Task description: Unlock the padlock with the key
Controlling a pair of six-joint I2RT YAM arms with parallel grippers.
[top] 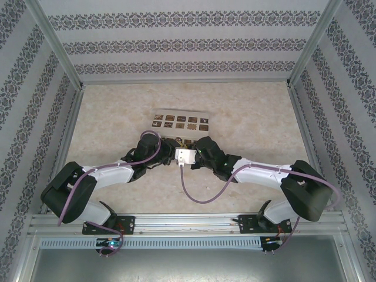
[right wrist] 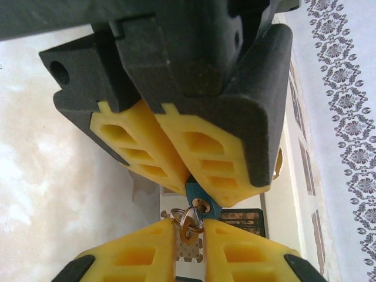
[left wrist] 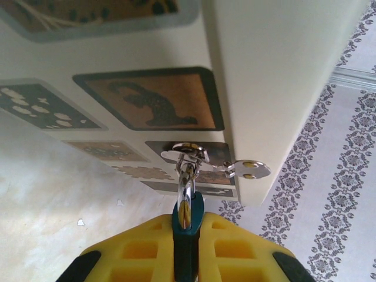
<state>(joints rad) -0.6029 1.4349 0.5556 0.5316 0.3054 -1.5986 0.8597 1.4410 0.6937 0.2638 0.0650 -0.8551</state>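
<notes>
The blue-teal padlock (left wrist: 188,238) hangs by its silver shackle (left wrist: 186,197) from the metal hasp (left wrist: 189,154) on the cream box (left wrist: 264,70). My left gripper (left wrist: 188,226) is shut on the padlock's body. In the right wrist view the padlock's underside (right wrist: 207,207) pokes out between the left gripper's yellow fingers (right wrist: 217,158). The key (right wrist: 191,226), with its ring, sits at the keyhole. My right gripper (right wrist: 189,234) is closing on it from below. In the top view the two grippers (top: 176,150) meet just in front of the box (top: 181,122).
The box has dark patterned squares on its top and stands mid-table on a pale marbled surface (top: 247,117). Patterned walls (top: 176,41) close in three sides. A white camera block (top: 186,155) and a purple cable (top: 200,197) lie between the arms.
</notes>
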